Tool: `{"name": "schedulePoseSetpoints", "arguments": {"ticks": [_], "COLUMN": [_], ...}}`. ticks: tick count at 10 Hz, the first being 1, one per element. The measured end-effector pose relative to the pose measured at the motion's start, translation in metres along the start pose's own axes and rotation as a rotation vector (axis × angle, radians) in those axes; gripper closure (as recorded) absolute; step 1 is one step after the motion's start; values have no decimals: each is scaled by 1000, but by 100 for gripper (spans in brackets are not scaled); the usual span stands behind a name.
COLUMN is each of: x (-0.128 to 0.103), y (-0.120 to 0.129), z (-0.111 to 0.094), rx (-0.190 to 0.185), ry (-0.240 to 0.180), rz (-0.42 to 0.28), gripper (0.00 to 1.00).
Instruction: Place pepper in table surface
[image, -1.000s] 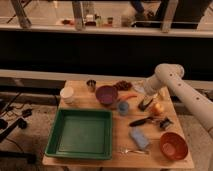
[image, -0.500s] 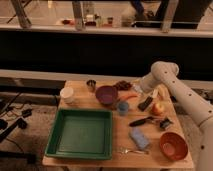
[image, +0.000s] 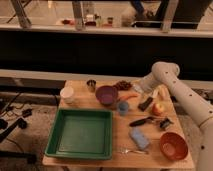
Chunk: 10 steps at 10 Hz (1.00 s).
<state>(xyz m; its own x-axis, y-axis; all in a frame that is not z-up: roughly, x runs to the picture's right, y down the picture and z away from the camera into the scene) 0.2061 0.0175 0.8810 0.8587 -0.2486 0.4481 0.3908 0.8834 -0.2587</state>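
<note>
The pepper (image: 129, 96), slender and orange-red, lies on the light wooden table surface (image: 112, 155), just right of a purple bowl (image: 106, 94). My gripper (image: 140, 89) hangs from the white arm (image: 165, 72) at the back of the table. It is just right of and slightly above the pepper, next to the dark red cluster (image: 122, 85). I cannot tell whether it touches the pepper.
A green tray (image: 82, 132) fills the front left. Also on the table are a white cup (image: 67, 94), a metal cup (image: 91, 85), a blue cup (image: 123, 107), an apple (image: 159, 108), a black utensil (image: 142, 121), a blue sponge (image: 139, 138), an orange bowl (image: 173, 145) and a fork (image: 129, 150).
The arm has barely moved, keeping the gripper at the back of the table near the pepper. The objects on the table have not visibly moved.
</note>
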Motion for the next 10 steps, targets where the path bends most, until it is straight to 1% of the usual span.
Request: {"name": "schedulePoseSetpoints", "arguments": {"ticks": [2, 3, 4, 5, 7, 10], "x": [-11, -13, -15, -20, -11, -3], "y": [-13, -18, -19, -25, -22, -25], "z": [15, 19, 24, 30, 35, 47], "rx": [-12, -13, -23, -26, -38, -46], "ry": [-24, -30, -37, -48, -58, -76], "rz": [-32, -44, -53, -62, -52, -35], "gripper": [20, 20, 20, 20, 20, 20]}}
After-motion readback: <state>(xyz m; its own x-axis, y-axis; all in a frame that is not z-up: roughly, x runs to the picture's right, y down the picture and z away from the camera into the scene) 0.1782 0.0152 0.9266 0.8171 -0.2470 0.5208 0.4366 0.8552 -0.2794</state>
